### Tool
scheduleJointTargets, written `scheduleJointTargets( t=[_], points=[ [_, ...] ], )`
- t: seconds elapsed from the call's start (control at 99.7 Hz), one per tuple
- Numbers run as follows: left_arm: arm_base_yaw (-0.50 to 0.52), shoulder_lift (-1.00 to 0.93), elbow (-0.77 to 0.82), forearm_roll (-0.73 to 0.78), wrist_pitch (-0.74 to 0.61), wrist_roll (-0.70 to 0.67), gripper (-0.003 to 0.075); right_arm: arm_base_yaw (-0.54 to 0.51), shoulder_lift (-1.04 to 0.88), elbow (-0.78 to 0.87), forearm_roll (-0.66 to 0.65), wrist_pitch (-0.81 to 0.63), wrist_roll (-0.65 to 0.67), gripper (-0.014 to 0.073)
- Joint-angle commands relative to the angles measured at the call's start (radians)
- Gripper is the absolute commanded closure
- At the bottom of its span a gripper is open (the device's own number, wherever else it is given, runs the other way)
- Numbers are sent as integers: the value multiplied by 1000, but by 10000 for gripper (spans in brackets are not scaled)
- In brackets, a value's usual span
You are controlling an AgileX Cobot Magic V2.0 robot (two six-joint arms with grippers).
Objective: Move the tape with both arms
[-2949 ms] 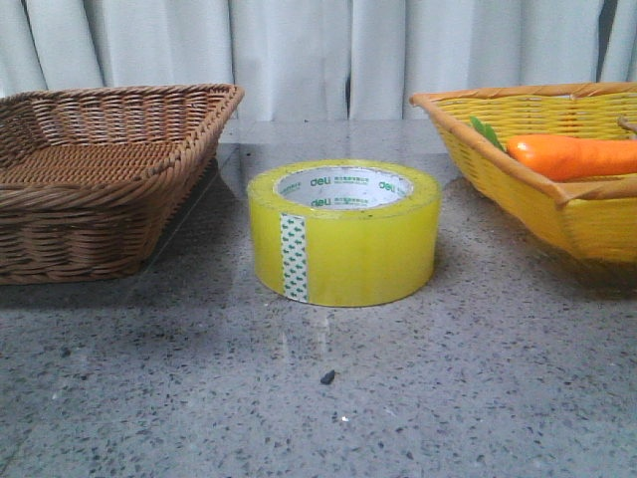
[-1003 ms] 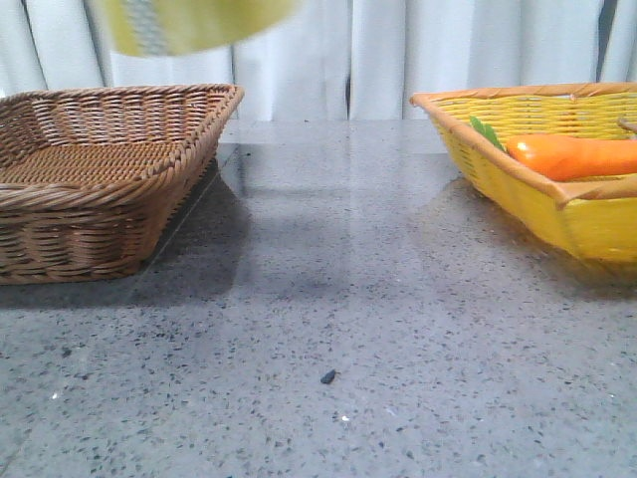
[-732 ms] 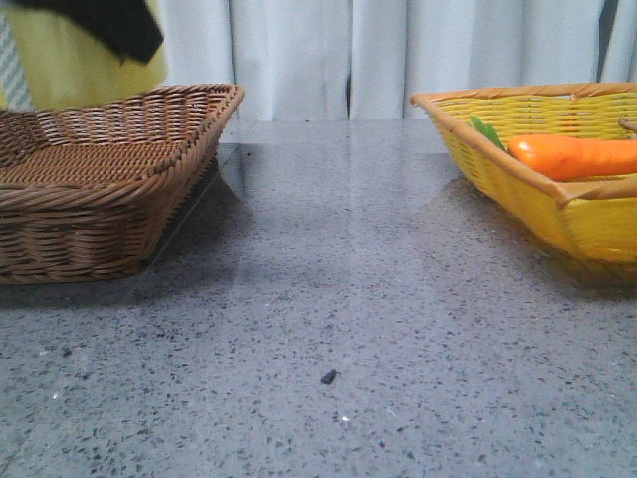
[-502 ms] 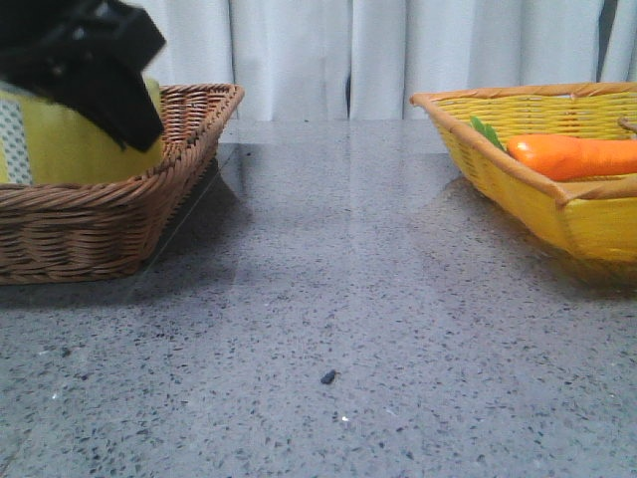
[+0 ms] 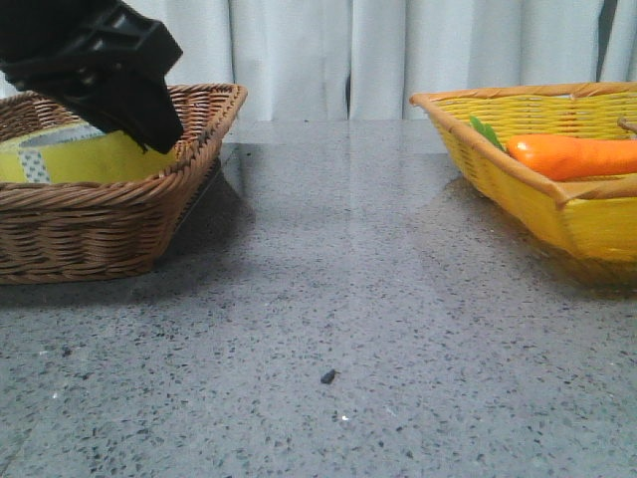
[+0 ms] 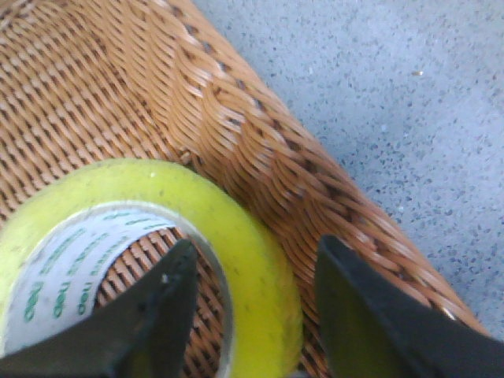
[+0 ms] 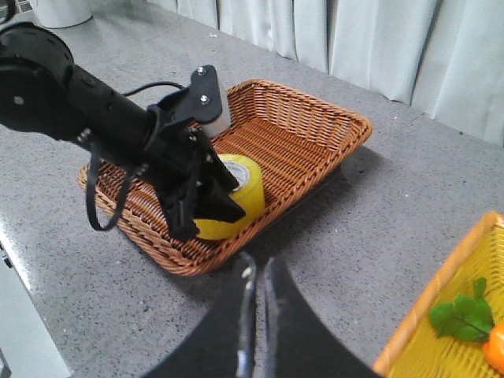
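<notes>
The yellow tape (image 5: 70,159) lies tilted inside the brown wicker basket (image 5: 90,239) at the left, its green-dotted strip showing at the left. My left gripper (image 5: 149,119) is low over it. In the left wrist view one finger (image 6: 169,303) is inside the roll's core and the other (image 6: 354,307) outside, with the tape wall (image 6: 260,268) between them and a gap on each side, so it is open. In the right wrist view the left gripper (image 7: 206,206) is at the tape (image 7: 240,185). My right gripper (image 7: 257,264) is shut, empty, above the table near the basket's front corner (image 7: 197,264).
A yellow basket (image 5: 587,224) with an orange carrot (image 5: 572,156) and a green leaf stands at the right. Grey speckled table (image 5: 348,329) lies between the two baskets. A white curtain hangs behind.
The tape stood mid-table, then hung high at left. The left gripper has lowered it into the brown basket, where it now lies tilted.
</notes>
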Motion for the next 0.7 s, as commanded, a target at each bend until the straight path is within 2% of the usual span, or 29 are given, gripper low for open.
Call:
scheduleJointTargets(
  t=[0.0, 0.08, 0.15, 0.381, 0.692],
  points=[
    [-1, -71, -33, -1, -41, 0, 396, -1, -39, 3, -35, -74, 0, 658],
    [-1, -122, -33, -8, -43, 0, 414, -1, -76, 47, -55, -79, 0, 658],
    [-1, -170, -33, -20, -43, 0, 460, -1, -113, 95, -68, -94, 0, 658],
    [-1, -343, 3, -39, -69, 0, 742, -1, -254, 289, -86, -251, 0, 658],
    [-1, -675, 285, -78, -254, 0, 741, -1, -422, 510, -130, -435, 0, 658]
  ],
)
